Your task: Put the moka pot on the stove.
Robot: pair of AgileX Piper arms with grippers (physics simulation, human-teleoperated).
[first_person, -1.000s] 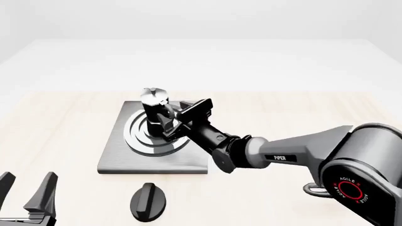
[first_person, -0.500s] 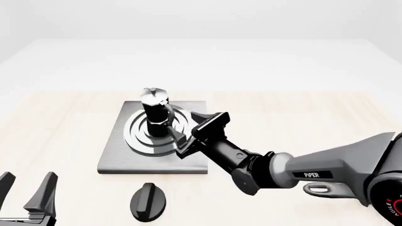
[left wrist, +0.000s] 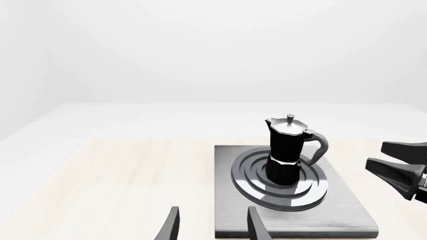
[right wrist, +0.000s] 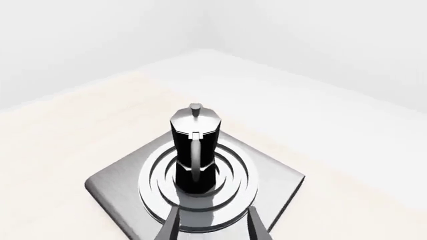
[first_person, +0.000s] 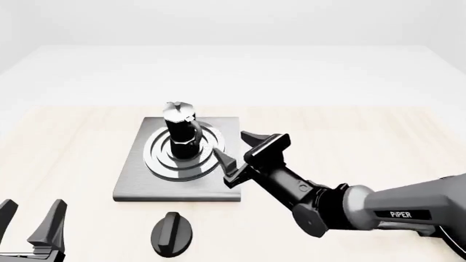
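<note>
A moka pot (first_person: 180, 131) stands upright on the concentric burner rings of the stove (first_person: 138, 180), a flat grey slab lying on the pale wooden surface (first_person: 364, 136). The pot's silver lid and small knob catch the light, and its side handle points toward the right arm's side, seen head-on from the right wrist view, where the pot (right wrist: 195, 152) sits in the middle of the rings with nothing touching it.

The right end effector (first_person: 236, 148) hangs just off the stove's right edge, its two fingers spread wide and holding nothing, clear of the pot's handle. In the left wrist view its dark fingers (left wrist: 393, 167) show beside the slab (left wrist: 333, 220), apart from the pot (left wrist: 288, 150).

The left end effector (first_person: 30, 218) rests low at the near left corner of the surface, well apart from the stove, fingers parted and empty.

A black oval knob (first_person: 172, 233) lies on the surface just in front of the stove's near edge, between the two arms.
</note>
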